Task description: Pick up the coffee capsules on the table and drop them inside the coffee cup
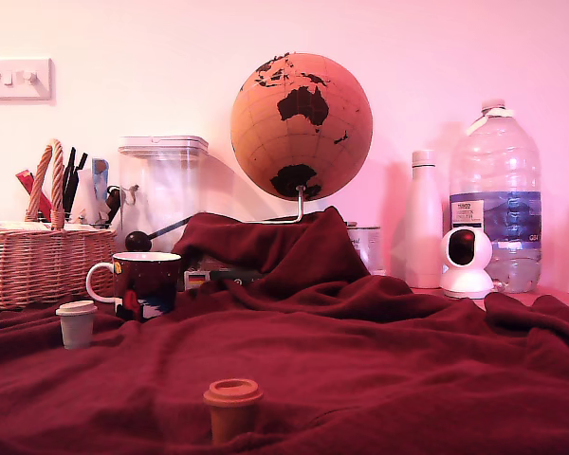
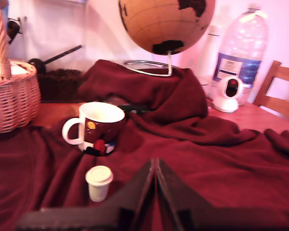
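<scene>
gripper (image 2: 155,166): I'm seeing it only in my wrist view, two dark fingers pressing together at the tips, clenched with nothing between them, hanging well above the red cloth

orange-brown capsule (image 1: 232,408): sitting closest to the table's (image 1: 379,379) near edge in the exterior view, standing rim up on the fleece; not showing in the wrist view

pale capsule (image 2: 99,182): standing upright just ahead of my gripper, a bit off to one side, near the mug but not touching it

coffee cup (image 2: 97,126): maroon mug sitting upright right behind the pale capsule, white handle pointing toward the basket, white inside looking empty from what I'm getting

blue capsule: not spotting it in either view

wicker basket (image 1: 38,261): sitting at the exterior view's left edge, behind the mug

far side: globe (image 1: 302,125) standing over the bunched-up cloth, clear canister (image 1: 166,185) beside it, white bottle (image 1: 423,220), little white camera (image 1: 466,262) and big water bottle (image 1: 496,194) lining up toward the exterior view's right
</scene>
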`<state>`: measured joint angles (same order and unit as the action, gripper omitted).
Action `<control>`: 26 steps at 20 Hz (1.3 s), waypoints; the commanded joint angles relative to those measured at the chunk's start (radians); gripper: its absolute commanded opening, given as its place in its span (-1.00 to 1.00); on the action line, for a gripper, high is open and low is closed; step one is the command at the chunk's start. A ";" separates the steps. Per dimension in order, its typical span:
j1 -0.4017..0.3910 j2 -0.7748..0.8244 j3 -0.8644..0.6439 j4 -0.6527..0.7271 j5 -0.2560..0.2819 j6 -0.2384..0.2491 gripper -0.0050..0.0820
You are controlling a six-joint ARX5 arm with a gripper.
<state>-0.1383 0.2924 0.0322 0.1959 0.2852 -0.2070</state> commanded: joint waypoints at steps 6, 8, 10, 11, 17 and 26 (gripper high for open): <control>-0.012 0.213 0.004 0.158 -0.026 0.039 0.58; -0.021 0.286 0.004 0.209 -0.032 0.043 0.58; -0.032 0.359 0.004 0.277 -0.036 0.051 0.58; -0.039 0.394 0.004 0.305 -0.040 0.056 0.58; -0.057 0.599 0.004 0.475 -0.082 0.061 0.58; -0.058 0.887 0.005 0.710 -0.084 0.084 0.57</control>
<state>-0.1944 1.1591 0.0372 0.8806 0.2035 -0.1352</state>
